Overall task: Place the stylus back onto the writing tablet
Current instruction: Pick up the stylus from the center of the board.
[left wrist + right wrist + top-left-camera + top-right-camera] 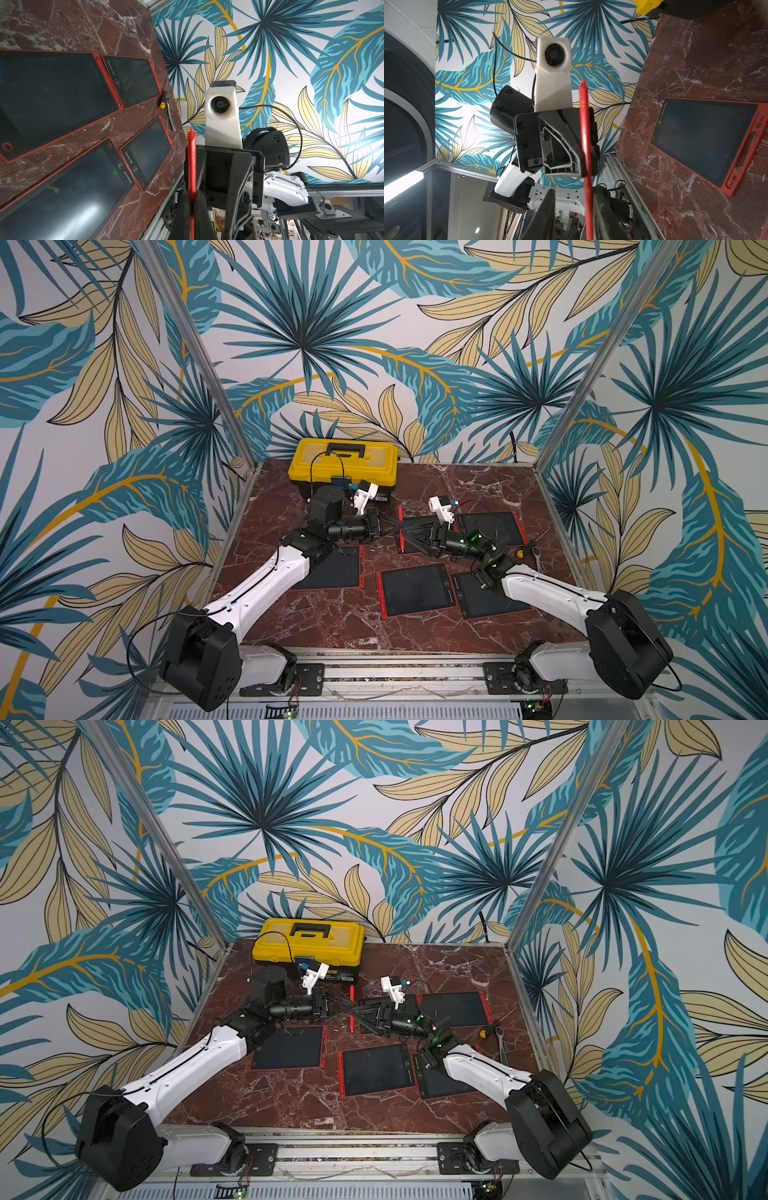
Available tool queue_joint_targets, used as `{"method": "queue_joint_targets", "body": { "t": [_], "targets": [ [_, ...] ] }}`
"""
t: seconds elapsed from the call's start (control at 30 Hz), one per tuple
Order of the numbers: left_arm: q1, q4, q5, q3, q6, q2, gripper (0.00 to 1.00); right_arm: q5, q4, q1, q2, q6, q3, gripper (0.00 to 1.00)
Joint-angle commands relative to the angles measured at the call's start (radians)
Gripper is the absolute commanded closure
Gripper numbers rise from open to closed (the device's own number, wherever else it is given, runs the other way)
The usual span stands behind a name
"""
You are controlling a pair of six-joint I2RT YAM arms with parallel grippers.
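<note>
A thin red stylus (351, 999) hangs upright above the table's middle, and my left gripper (192, 195) is shut on it. My right gripper (573, 199) faces the left one tip to tip and stands open around the same stylus (585, 133): one finger (600, 207) lies against it, the other (546, 209) is apart. Several writing tablets with black screens and red frames lie flat on the marble. One writing tablet (704, 137) shows an empty slot along its red edge. In both top views the two grippers (400, 531) (353, 1013) meet over a tablet (415, 545).
A yellow toolbox (345, 464) stands at the back, close behind my left wrist. A ratchet wrench and a screwdriver with a yellow-ended handle lie by the right edge. More tablets (415, 589) (494, 526) cover the middle and right of the table, and metal frame posts rise at both back corners.
</note>
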Motion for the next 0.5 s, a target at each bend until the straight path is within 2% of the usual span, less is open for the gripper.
{"method": "queue_joint_targets", "body": {
  "t": [0.0,0.3,0.47],
  "targets": [
    [-0.004,0.036,0.009,0.022,-0.004,0.009,1.00,-0.019,0.047,-0.001,-0.001,0.003,-0.005,0.73],
    [-0.009,0.053,0.020,0.025,-0.030,0.017,1.00,-0.021,0.047,-0.001,-0.004,0.003,-0.005,0.76],
    [-0.012,0.053,0.022,0.026,-0.030,0.014,1.00,-0.019,0.044,-0.001,-0.004,0.002,-0.006,0.83]
  ]
}}
